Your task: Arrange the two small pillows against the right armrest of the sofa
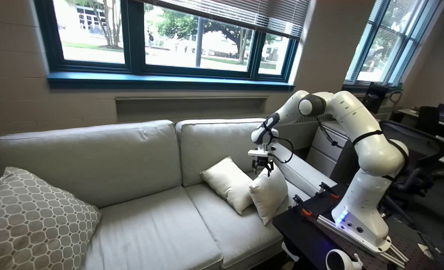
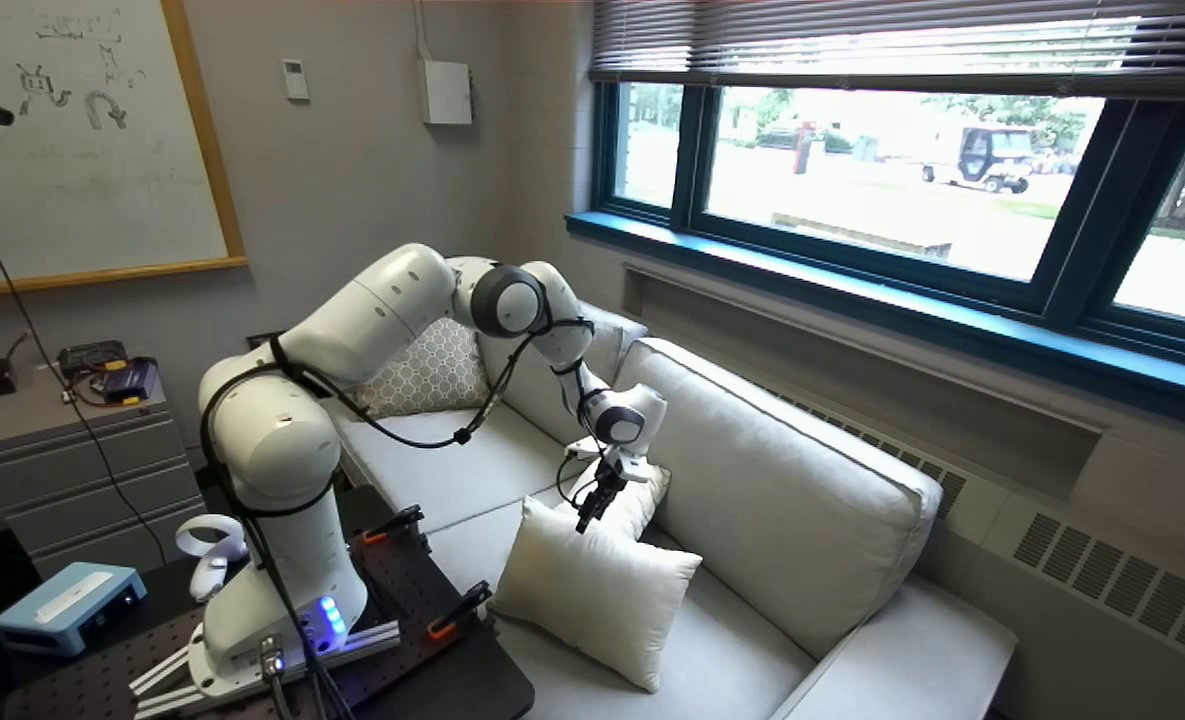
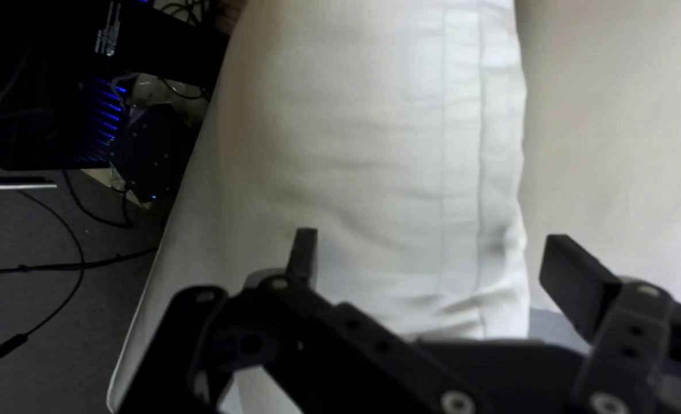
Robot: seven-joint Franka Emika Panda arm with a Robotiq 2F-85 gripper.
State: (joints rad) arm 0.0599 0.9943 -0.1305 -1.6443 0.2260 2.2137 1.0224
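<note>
Two small white pillows lie on the grey sofa's right seat. The pillow nearer the armrest [image 1: 270, 195] leans up, tilted, and is also in an exterior view [image 2: 592, 595]. The other small pillow [image 1: 227, 183] lies beside it and shows partly behind it in an exterior view [image 2: 642, 502]. The right armrest [image 1: 300, 168] is also in an exterior view [image 2: 912, 650]. My gripper [image 1: 263, 170], also in an exterior view [image 2: 594, 510], points down at the top of the nearer pillow. In the wrist view the open fingers [image 3: 435, 247] stand either side of white pillow fabric [image 3: 374, 144]; contact cannot be told.
A large patterned pillow [image 1: 38, 221] lies at the sofa's far left end. The sofa backrest [image 1: 222, 146] stands behind the pillows. The black robot table [image 1: 300, 232] with clamps [image 1: 302, 206] stands close to the sofa's front. A window sill [image 1: 169, 80] is above.
</note>
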